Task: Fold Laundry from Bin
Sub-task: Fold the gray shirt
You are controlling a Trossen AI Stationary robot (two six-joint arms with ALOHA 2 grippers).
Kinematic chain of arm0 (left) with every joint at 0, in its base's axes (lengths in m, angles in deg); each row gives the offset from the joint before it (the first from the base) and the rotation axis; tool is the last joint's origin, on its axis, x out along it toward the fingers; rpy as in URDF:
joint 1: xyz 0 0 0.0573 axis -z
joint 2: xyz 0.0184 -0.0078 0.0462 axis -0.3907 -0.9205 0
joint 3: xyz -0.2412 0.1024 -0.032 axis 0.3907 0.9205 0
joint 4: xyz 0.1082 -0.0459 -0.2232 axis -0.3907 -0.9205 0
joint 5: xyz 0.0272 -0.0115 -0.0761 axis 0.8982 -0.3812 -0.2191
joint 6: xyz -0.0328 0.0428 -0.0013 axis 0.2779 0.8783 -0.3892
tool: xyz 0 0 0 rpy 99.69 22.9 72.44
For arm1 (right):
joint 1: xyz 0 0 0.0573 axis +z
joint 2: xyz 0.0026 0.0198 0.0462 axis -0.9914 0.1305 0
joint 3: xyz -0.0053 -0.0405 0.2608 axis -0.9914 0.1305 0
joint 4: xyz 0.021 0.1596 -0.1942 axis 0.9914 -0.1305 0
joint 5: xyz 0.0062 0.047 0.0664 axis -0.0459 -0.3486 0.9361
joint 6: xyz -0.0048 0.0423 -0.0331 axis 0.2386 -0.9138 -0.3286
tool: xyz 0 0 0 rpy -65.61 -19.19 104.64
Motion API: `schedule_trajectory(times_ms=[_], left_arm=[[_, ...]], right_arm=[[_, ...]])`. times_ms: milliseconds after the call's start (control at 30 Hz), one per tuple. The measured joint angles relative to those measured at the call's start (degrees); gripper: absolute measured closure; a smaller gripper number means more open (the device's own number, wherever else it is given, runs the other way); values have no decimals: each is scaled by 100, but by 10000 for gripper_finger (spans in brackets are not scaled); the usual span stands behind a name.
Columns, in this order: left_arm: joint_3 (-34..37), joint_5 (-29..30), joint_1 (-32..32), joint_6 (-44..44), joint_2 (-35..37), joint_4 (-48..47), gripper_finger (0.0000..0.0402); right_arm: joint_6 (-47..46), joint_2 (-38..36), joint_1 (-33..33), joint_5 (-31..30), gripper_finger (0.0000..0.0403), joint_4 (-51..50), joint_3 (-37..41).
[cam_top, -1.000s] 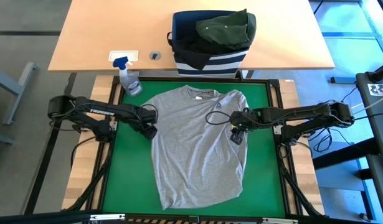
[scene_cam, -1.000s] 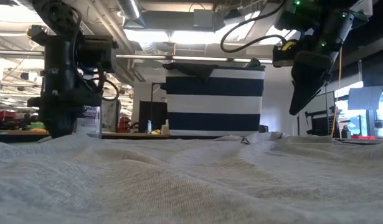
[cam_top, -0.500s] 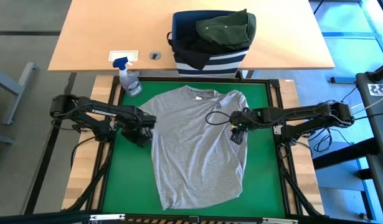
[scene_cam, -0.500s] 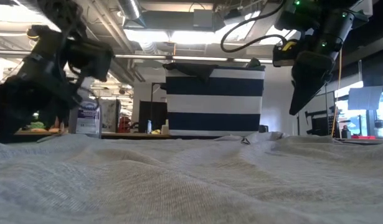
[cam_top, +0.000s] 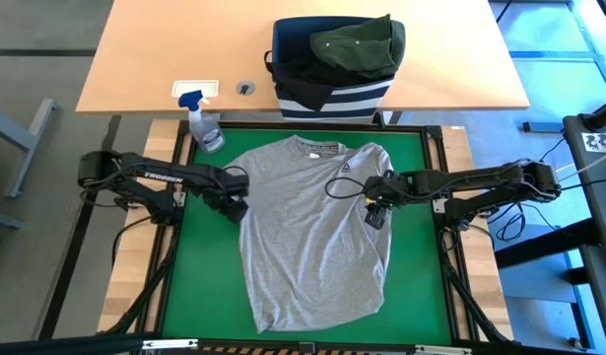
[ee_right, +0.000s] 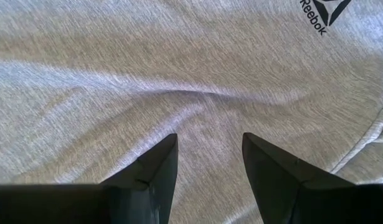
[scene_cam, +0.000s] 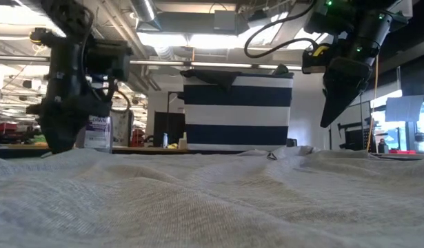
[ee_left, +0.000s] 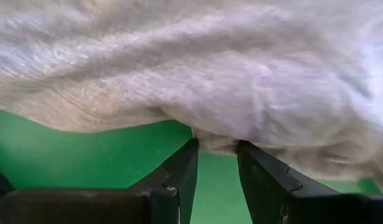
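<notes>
Laundry folding has begun: grey shirt (cam_top: 317, 232) spread flat, left gripper (ee_left: 216, 163) parted at its edge (right gripper (ee_right: 205, 163) parted above), next needing a pinch.

"Reebok" on the grey shirt (ee_right: 179, 74); "TROSSEN" on the left arm (cam_top: 160, 177)

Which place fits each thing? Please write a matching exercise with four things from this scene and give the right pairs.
Things:
1. grey T-shirt
2. dark olive garment
3. spray bottle
4. left gripper

Places:
a. on top of the striped bin
b. spread flat on the green mat
c. at the shirt's left edge
d. at the mat's far left corner

Pairs: 1-b, 2-a, 3-d, 4-c
</notes>
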Motion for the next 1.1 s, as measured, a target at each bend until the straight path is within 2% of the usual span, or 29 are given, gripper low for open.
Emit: schedule_trajectory(times_ms=[133,200,300,400,500,667,767,833,967,1100], left_arm=[[204,-20,4,-41,28,131,292],[219,-328,-7,-46,31,-5,292],[219,-1128,101,-123,5,-651,292],[256,-1352,279,-104,-25,-1400,292],[285,-1697,427,-74,-54,-1339,293],[225,-1751,468,70,-118,-1457,293],[-152,-1933,468,392,-120,-1945,293],[-569,-1742,468,567,-118,-2488,293],[-1555,-575,471,611,-108,-3547,293],[-2115,314,470,572,-62,-3298,292]], right_arm=[[-2,0,-2,-1,224,-2,0],[-1,0,-2,-1,224,-4,0],[37,0,-2,-2,224,-8,0],[47,0,-2,-2,224,-7,0],[78,0,-2,-2,224,-5,0],[184,0,-2,-31,224,-12,0],[220,0,0,-119,224,-191,0],[233,0,-2,-146,224,-297,0],[244,0,-2,-142,224,-292,0],[136,0,0,-99,224,76,0]])
